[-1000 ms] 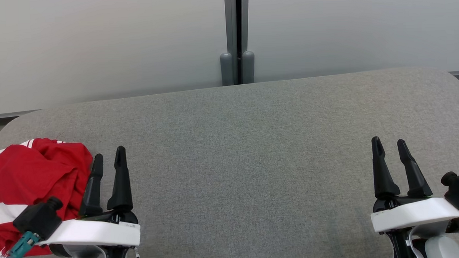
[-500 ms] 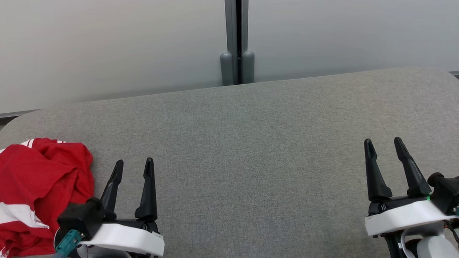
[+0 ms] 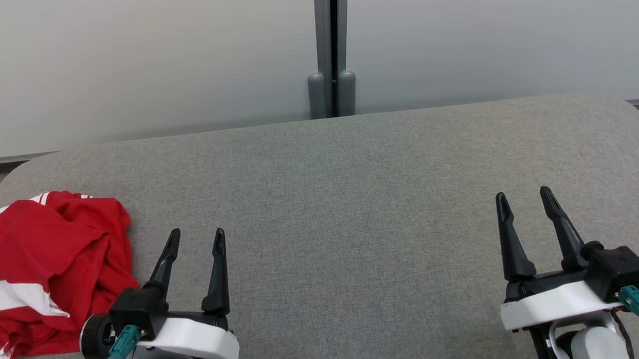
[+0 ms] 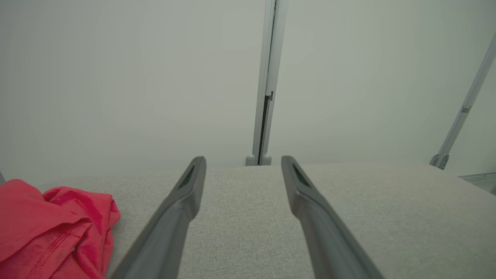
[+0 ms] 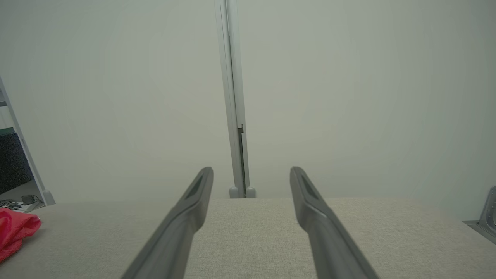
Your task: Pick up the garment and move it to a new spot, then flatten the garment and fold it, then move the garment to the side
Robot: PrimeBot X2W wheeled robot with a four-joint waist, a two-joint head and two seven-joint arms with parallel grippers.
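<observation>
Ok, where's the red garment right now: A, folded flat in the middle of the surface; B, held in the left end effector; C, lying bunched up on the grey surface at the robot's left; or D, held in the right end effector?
C: the red garment lies crumpled on the grey surface, with the left end effector open and empty beside it.

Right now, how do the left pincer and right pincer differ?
Left pincer sits close beside the crumpled red garment; right pincer is at the far side of the grey surface, well clear of it. Left pincer shows lower in the head view than right pincer. Both are open and empty.
</observation>
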